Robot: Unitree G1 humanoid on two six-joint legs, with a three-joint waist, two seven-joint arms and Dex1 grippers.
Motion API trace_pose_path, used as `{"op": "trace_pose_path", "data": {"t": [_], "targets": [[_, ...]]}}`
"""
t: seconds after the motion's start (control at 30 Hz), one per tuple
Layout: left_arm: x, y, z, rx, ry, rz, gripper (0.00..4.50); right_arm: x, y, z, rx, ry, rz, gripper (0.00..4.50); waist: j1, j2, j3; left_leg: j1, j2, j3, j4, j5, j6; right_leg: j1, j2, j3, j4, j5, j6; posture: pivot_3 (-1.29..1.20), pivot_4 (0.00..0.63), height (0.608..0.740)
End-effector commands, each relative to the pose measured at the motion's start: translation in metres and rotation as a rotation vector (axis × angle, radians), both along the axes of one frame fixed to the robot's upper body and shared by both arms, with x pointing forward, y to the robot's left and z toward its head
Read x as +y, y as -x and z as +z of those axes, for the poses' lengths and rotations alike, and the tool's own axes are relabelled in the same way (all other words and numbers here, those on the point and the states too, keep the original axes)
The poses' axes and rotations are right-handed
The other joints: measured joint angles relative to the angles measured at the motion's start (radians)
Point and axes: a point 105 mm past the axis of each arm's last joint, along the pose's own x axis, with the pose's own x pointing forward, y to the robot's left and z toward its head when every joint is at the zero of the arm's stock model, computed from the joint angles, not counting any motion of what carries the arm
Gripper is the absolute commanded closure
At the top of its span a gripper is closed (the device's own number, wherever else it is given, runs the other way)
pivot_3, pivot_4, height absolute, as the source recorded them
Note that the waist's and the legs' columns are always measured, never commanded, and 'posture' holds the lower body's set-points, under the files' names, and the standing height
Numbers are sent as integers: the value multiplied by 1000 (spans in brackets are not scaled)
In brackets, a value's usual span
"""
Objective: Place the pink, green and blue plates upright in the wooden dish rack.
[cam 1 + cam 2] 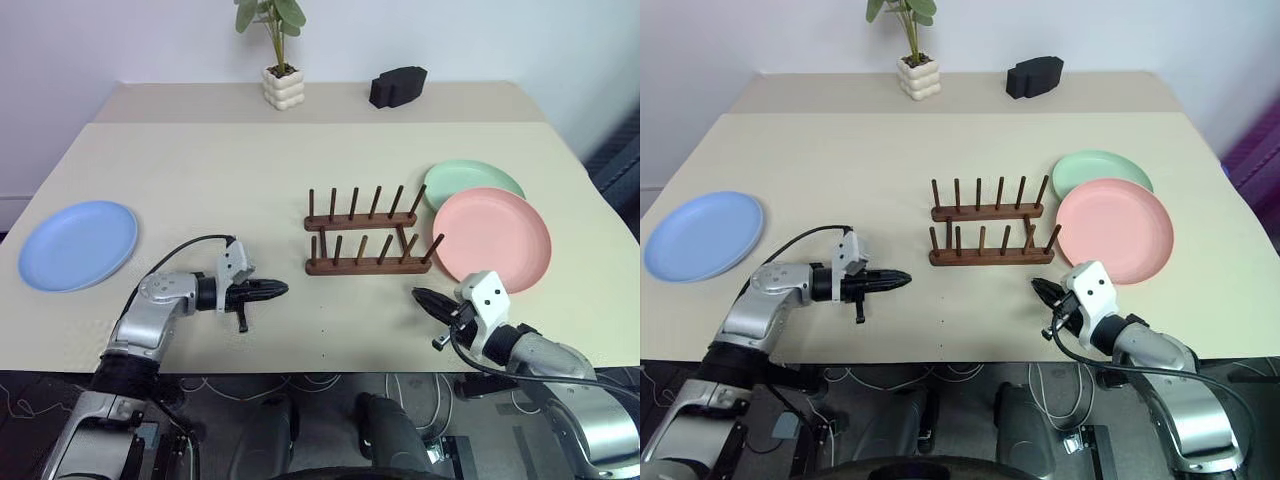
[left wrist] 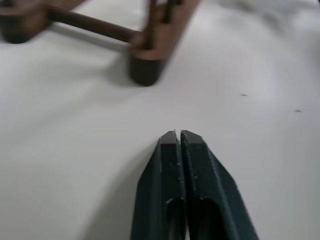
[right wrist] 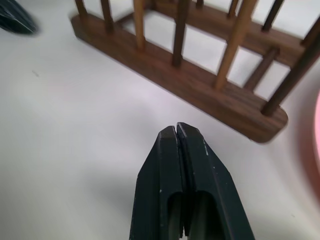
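From the head camera, a cream table (image 1: 250, 170) carries a small dark wooden dish rack (image 1: 368, 240) near its middle, two parallel rails each with a row of thin upright pegs, and no plate stands in it. To the rack's right a pink plate (image 1: 492, 238) lies flat, its rim close to the end of the rack's near rail; a green plate (image 1: 472, 181) lies flat behind it, partly covered by the pink one. A blue plate (image 1: 78, 244) lies flat well apart from the rack, near the table's left edge. At the back of the table stand a potted plant (image 1: 280, 60) in a white pot and a black object (image 1: 398, 86). The left gripper (image 1: 278, 289) hovers low over the table in front and to the left of the rack, pointing right, its black fingers pressed together and holding nothing. The right gripper (image 1: 420, 296) sits in front of the rack's right end, pointing left and away, also pinched closed and empty. In the left wrist view, the left gripper's two fingers (image 2: 167, 185) meet with no gap above bare table, with one end of the rack just ahead. In the right wrist view, the right gripper's fingers (image 3: 197, 185) are likewise pressed together, the rack's near rail and pegs lie close ahead, and a sliver of the pink plate shows at the edge.
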Motion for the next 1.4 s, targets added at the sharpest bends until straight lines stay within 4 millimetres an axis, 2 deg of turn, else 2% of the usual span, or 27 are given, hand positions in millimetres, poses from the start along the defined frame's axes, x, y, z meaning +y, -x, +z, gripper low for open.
{"op": "trace_pose_path", "data": {"t": [0.03,0.13,0.27,0.5,0.7,0.9,1.17,1.4], "targets": [[-24,7,0,-27,4,-34,4448,-2,-8,-3,-9,65,-13,4500,0,0,0,0,0,0,0,0,0,0,0,0,0,0,0,0,150,736],[-35,0,-4,-70,-21,4,4448,-6,-16,-7,-13,112,-37,4500,0,0,0,0,0,1,0,0,0,0,0,0,0,0,0,0,150,736],[-43,-16,4,-153,16,100,4448,-7,-30,-9,-34,140,-50,4500,-1,0,0,0,-1,1,0,0,0,0,0,0,0,0,0,0,150,736],[-44,-28,9,-198,30,179,4448,-7,-54,-6,-80,182,-68,4500,-3,0,0,0,-2,1,1,0,0,0,1,0,1,1,0,0,150,736],[-45,-40,10,-225,37,239,4448,-6,-67,-4,-111,190,-74,4500,-2,0,0,0,-3,1,1,0,0,0,1,0,1,1,-1,0,150,736],[-45,-55,13,-252,51,307,4448,-4,-76,0,-142,190,-69,4500,-3,0,0,0,-3,1,1,0,0,0,1,0,1,1,-1,0,150,736],[-49,-58,13,-258,61,311,4448,0,-86,3,-171,178,-78,4500,-3,0,0,0,-3,1,1,0,0,0,1,0,1,1,-1,0,150,736],[-47,-58,13,-262,63,316,4448,1,-87,7,-193,180,-77,4500,-3,0,0,0,-4,1,1,0,0,0,1,0,1,2,-1,0,150,736]]}}
